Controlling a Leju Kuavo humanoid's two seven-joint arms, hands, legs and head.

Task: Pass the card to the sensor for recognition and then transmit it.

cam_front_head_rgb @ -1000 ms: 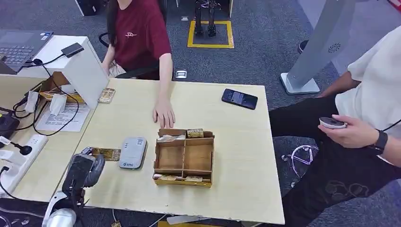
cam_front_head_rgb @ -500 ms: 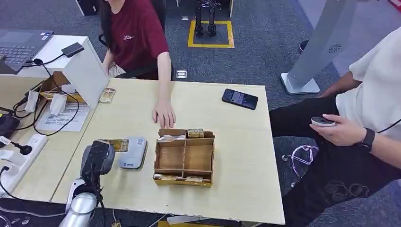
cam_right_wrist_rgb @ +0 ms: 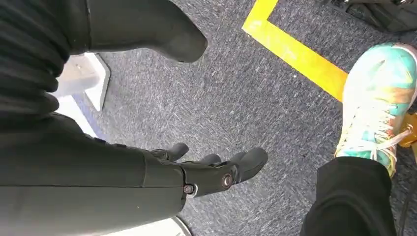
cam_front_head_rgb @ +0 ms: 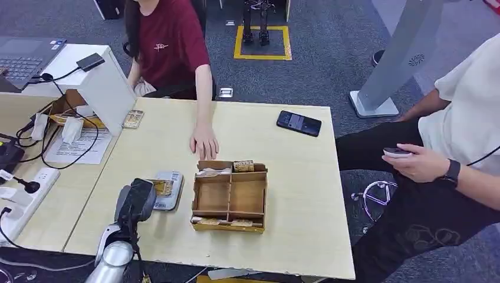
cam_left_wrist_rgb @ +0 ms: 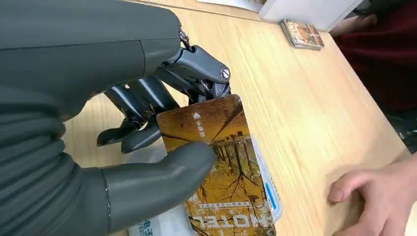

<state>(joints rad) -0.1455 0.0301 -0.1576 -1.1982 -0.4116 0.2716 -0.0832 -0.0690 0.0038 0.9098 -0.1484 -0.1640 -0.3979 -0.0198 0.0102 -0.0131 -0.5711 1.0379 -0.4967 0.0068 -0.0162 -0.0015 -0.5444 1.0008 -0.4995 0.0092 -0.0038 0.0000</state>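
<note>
Head view: the left robot hand (cam_front_head_rgb: 137,203) holds the card (cam_front_head_rgb: 163,187) over the sensor (cam_front_head_rgb: 168,190), a flat grey reader on the tabletop (cam_front_head_rgb: 283,177), just beside the wooden organizer (cam_front_head_rgb: 230,196).

Left wrist view: thumb and fingers (cam_left_wrist_rgb: 142,105) are clamped on the card (cam_left_wrist_rgb: 216,162), which lies above the sensor (cam_left_wrist_rgb: 268,189). A person's hand (cam_left_wrist_rgb: 378,196) rests near. Keep the card flat, centred and low over the reader; hold firmly until recognition is likely complete.

Right wrist view: the right robot hand (cam_right_wrist_rgb: 206,172) hangs above the floor, fingers apart, holding nothing.
</note>
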